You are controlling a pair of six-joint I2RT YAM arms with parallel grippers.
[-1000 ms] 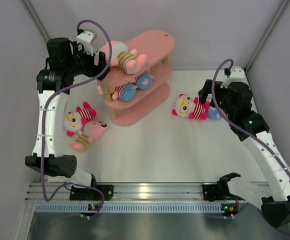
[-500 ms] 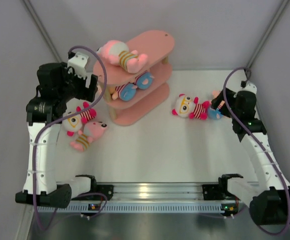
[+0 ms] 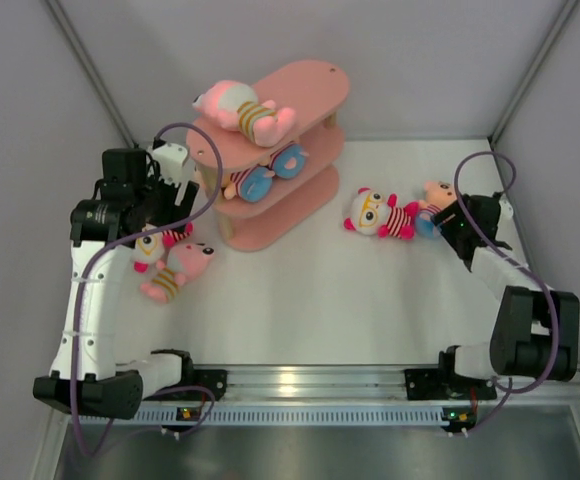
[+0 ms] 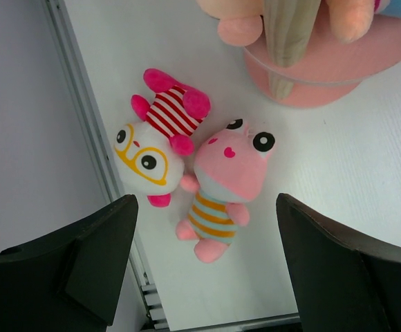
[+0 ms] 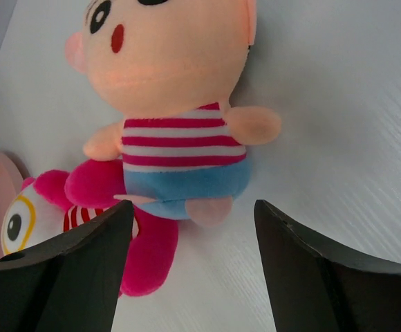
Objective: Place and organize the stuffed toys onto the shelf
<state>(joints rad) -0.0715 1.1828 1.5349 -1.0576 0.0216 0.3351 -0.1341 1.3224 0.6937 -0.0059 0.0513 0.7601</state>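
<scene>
Shelf point(image 3: 300, 90): pink, three oval boards on light wooden posts, standing at the far left-centre of the white table point(image 3: 310, 300).
Top-board toy point(image 3: 242, 112): pink head, yellow-pink striped body, lying across the left end of the uppermost board.
Two middle-board toys point(image 3: 260, 180): round blue lower halves facing outward, lying on the second board (heads mostly hidden under the board above).
Spectacled white toy point(image 4: 148, 159): white head with yellow glasses, red-white striped body and pink limbs, lying on the table just left of the shelf's base.
Pink-headed toy point(image 4: 221, 180): yellow-striped body, lying face-up and touching the spectacled white toy.
Second spectacled toy point(image 3: 375, 213): same pattern, lying on the table right of the shelf and apart from it.
Peach-headed toy point(image 5: 180, 138): red-white striped body with a blue lower half, lying on the table with its hip against the second spectacled toy's pink leg.
Left gripper point(image 4: 205, 207): fingers spread wide with nothing in them, hovering above the left pair near the shelf's end.
Right gripper point(image 5: 193, 207): fingers parted, low over the table at the peach-headed toy's feet. Contact cannot be told.
</scene>
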